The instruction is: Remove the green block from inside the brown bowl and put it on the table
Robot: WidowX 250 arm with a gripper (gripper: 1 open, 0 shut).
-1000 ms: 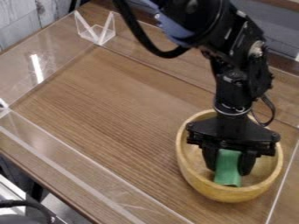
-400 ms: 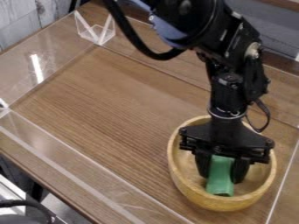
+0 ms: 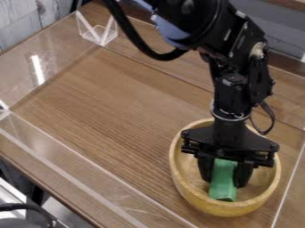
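Note:
The brown bowl (image 3: 183, 176) stands on the table (image 3: 107, 107) at the near right. Inside it, the green block (image 3: 224, 189) stands tilted on end, its lower end on the bowl's floor. My gripper (image 3: 229, 178) points straight down into the bowl from the black arm. Its two black fingers straddle the block's upper part and press against its sides, so it is shut on the block. The block's top end is hidden between the fingers.
Low clear plastic walls (image 3: 53, 142) edge the table on the left and near sides. A small clear plastic stand (image 3: 98, 31) sits at the far left corner. The bowl lies close to the near right edge.
The bowl and the block in it have shifted slightly toward the near edge of the picture. The gripper keeps its hold, and nothing has changed in the last half second.

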